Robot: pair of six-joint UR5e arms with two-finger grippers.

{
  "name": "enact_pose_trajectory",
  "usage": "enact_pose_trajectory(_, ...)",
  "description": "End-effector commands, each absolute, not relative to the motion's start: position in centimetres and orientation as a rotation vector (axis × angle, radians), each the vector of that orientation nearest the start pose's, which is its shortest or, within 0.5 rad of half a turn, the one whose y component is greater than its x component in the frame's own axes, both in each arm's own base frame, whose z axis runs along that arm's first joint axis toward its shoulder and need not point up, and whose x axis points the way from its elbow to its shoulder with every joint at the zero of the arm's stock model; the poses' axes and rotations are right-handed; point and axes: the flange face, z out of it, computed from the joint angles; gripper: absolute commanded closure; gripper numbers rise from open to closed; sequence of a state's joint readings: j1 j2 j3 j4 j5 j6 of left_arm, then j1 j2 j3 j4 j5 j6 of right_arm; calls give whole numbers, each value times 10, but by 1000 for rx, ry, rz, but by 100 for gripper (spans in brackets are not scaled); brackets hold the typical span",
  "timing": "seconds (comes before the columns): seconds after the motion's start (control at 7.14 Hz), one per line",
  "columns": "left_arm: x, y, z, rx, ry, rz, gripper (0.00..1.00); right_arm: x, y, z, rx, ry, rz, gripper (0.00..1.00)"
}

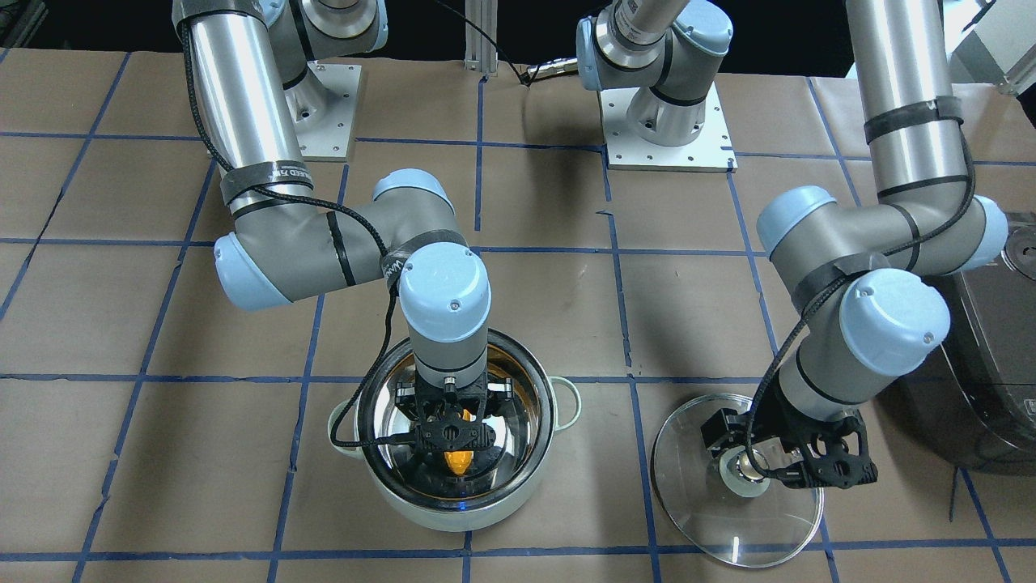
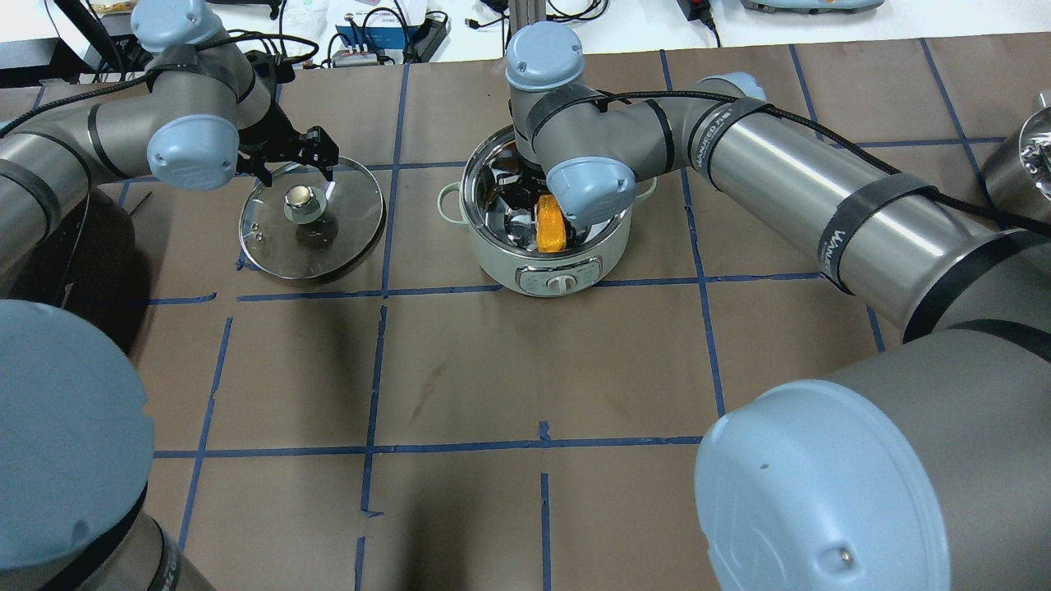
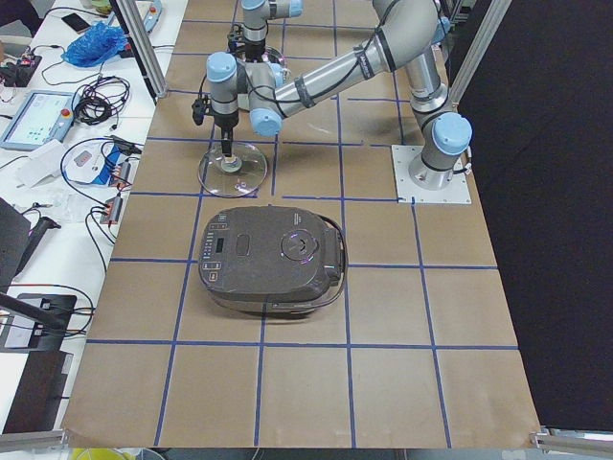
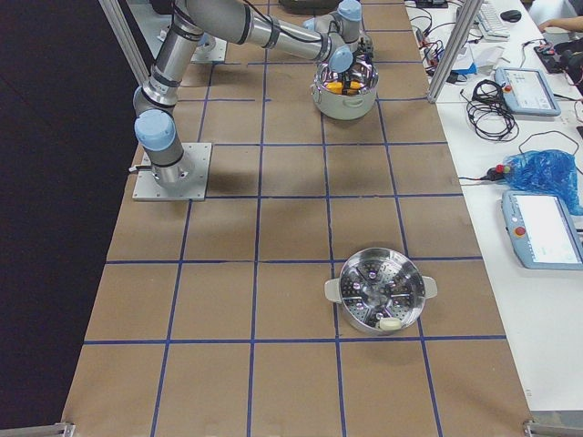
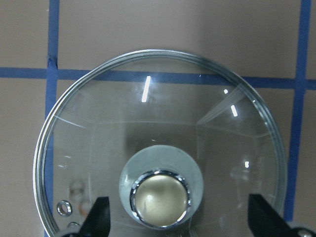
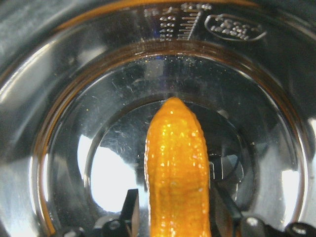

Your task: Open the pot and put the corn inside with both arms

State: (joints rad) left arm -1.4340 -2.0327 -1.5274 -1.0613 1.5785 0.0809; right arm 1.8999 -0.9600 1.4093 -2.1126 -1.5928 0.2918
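The mint-green pot [image 1: 486,518] stands open in mid-table, with its control knob facing me in the overhead view [image 2: 509,263]. My right gripper [image 1: 455,441] reaches down inside it, and its fingers open around the yellow-orange corn [image 1: 457,461], [image 2: 552,226], [image 6: 177,168], lying lengthwise on the shiny bottom. The clear glass lid [image 1: 728,518], [image 2: 345,230], [image 5: 148,118] lies flat on the table beside the pot. My left gripper [image 2: 300,168] hovers open over the lid's knob [image 5: 160,197], with one finger on each side and neither touching it.
A dark grey rice cooker [image 1: 987,389], [image 3: 273,259] sits just beyond the lid at the table's left end. A steel steamer pot [image 4: 378,291] stands at the right end. The arm bases [image 1: 664,121] are bolted near the robot's edge.
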Motion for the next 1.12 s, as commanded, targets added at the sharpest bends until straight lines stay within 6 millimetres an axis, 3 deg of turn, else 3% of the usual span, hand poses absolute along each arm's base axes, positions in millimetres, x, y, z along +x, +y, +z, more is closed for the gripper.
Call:
enact_pose_trajectory(0.0, -81, -616, 384, -41, 3082, -82, 0, 344, -618, 309, -45, 3102, -253, 0)
enact_pose_trajectory(0.28, -123, -559, 445, 67, 3083, -40, 0, 310, -592, 384, 7, 3108, -251, 0)
enact_pose_trajectory(0.56, -165, -527, 476, 184, 3083, -109, 0, 236, -557, 467, 95, 3124, -191, 0)
enact_pose_trajectory(0.84, -181, -506, 485, 236, 3084, -135, 0, 188, -537, 504, 118, 3130, -152, 0)
enact_pose_trajectory(0.98, -179, -500, 494, 231, 3083, -151, 0, 160, -529, 511, 195, 3092, -54, 2)
